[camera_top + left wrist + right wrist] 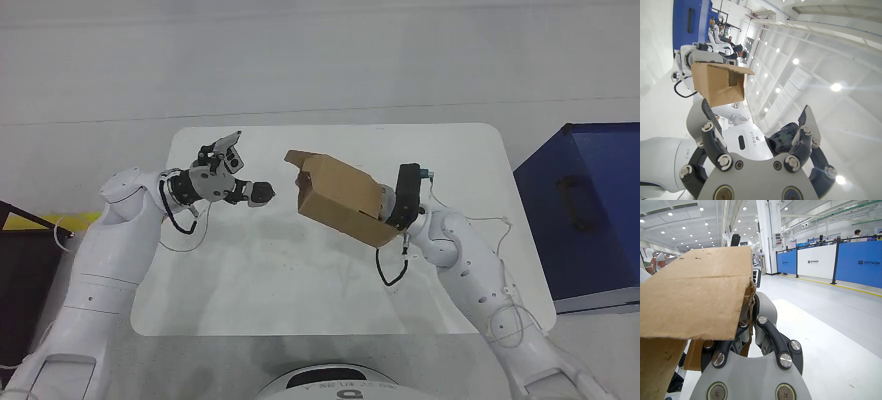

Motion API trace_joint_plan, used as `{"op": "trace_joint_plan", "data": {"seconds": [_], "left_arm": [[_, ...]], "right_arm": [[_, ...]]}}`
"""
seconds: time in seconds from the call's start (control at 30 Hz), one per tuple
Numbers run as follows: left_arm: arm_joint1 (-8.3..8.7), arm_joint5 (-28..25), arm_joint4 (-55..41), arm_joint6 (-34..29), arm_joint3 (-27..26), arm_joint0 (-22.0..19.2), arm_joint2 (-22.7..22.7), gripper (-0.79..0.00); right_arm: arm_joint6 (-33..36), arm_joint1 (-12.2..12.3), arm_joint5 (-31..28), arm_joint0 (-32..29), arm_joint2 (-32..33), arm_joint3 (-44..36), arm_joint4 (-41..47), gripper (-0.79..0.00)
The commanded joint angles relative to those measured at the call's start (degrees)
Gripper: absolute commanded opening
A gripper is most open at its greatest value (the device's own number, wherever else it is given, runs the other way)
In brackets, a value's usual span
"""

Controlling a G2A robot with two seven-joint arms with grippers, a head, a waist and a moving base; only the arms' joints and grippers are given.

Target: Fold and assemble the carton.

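Clamping carton [340, 203] edge firmly in right hand [751, 311], bring released left hand [262, 192] squarely against raised flap [303, 160]; fold along crease.

You're looking at a carton [340, 200] of plain brown corrugated cardboard. It is matt and slightly rough, with small dents on its faces and a frayed, torn edge where the right gripper [751, 311] pinches it. That gripper's plate [753, 374] looks like satin grey metal, its links [772, 332] like black plastic, and its screw heads [785, 359] are shiny. Near the carton, the left gripper [755, 108] has ribbed black pads [710, 115]. The table [300, 290] under the carton is smooth, white and faintly glossy.
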Motion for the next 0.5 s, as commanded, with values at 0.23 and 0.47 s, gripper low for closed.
{"op": "trace_joint_plan", "data": {"seconds": [0.23, 0.47], "left_arm": [[0.67, 11.9, -15.8, 4.8, 3.6, -2.7, 9.3, 0.0], [3.01, 13.0, -19.6, 6.0, 3.9, -4.2, 12.8, -0.049]], "right_arm": [[-4.8, 0.8, -0.5, 0.0, 0.0, -3.6, -16.8, -0.785], [-6.8, 1.2, 1.3, -0.4, 0.0, -3.9, -22.0, -0.785]]}}
